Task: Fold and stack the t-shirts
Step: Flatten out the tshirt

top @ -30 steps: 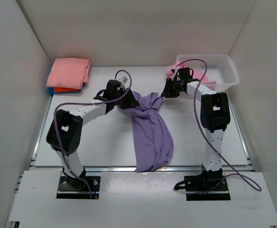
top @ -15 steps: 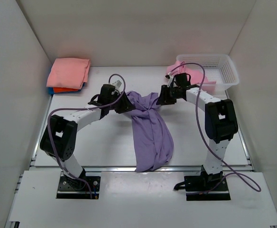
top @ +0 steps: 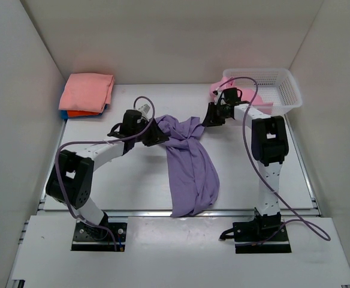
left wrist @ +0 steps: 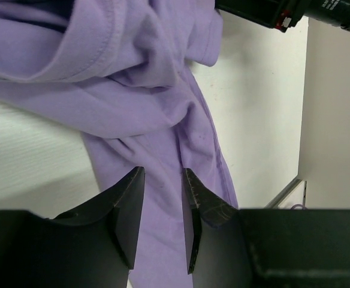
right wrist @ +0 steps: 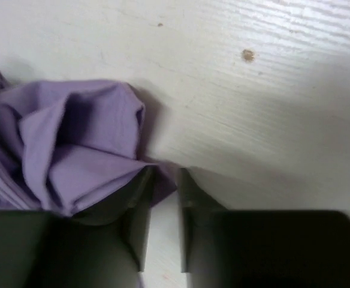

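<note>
Right wrist shows us fingers parted a sliver, the hem of the lavender-purple t-shirt bunched at their tips; pinched or merely touched, we cannot tell. Likewise the left gripper, narrowly parted over the left sleeve. In the last second the right gripper dipped nearer, then drew back slightly, yet the shirt lies crumpled centrally as before. We judge spreading unstarted; the folded stack waits far left.
</note>
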Controlling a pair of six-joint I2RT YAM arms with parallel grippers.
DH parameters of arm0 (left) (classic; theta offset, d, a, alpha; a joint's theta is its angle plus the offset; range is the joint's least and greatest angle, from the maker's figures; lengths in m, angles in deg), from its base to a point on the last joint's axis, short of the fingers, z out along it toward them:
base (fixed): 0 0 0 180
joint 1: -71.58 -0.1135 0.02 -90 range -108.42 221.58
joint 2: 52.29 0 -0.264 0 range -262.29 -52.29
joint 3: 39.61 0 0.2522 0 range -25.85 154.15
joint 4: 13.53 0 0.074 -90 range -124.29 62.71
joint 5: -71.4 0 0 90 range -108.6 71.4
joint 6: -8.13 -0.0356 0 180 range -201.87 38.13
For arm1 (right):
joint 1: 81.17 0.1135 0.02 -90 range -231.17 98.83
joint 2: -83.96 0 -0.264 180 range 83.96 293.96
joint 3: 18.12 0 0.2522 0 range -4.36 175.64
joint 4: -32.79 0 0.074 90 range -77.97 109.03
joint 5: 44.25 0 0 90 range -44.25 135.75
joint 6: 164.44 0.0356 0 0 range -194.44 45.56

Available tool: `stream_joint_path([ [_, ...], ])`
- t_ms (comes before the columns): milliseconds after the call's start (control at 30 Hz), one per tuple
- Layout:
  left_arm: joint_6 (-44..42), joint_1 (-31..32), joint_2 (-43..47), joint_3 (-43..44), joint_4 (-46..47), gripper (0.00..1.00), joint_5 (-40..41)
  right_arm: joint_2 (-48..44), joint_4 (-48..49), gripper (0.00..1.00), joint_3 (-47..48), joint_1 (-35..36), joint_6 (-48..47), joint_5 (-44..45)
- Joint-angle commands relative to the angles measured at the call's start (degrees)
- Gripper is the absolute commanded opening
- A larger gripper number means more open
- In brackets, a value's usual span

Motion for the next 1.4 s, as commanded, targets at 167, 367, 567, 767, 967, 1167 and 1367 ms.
stream_joint_path([
  [167, 0.1, -1.4, 3.1, -0.6, 0.8, 0.42, -1.6, -9.5, 2.7, 0.0, -5.7, 1.8, -0.7, -3.1],
  [367, -0.4, -4.1, 7.6, -5.3, 0.7, 0.41, -2.3, -24.1, 4.3, 0.0, -18.8, 7.9, -0.1, -2.4],
  [567, -2.6, -7.2, 14.7, -10.2, -4.5, 0.42, -3.6, -33.7, 11.8, 0.0, -29.5, 20.5, 7.8, -2.6],
  [767, -1.8, -11.7, 27.1, -19.0, -4.5, 0.45, 0.4, -29.2, 15.8, 0.0, -31.7, 30.3, 11.9, -7.5],
  [967, -5.8, -9.7, 28.3, -19.9, -11.1, 0.48, -0.8, -33.6, 17.1, 0.37, -36.5, 31.5, 13.7, -4.5],
  [1167, 1.4, -1.7, 30.2, -27.6, -3.0, 0.47, 3.5, -49.1, 17.3, 0.37, -48.1, 25.1, 17.8, 9.4],
  [1367, 1.5, 1.5, 23.9, -26.4, -0.3, 0.51, 9.3, -56.1, 15.5, 0.36, -53.6, 19.0, 18.7, 11.8],
])
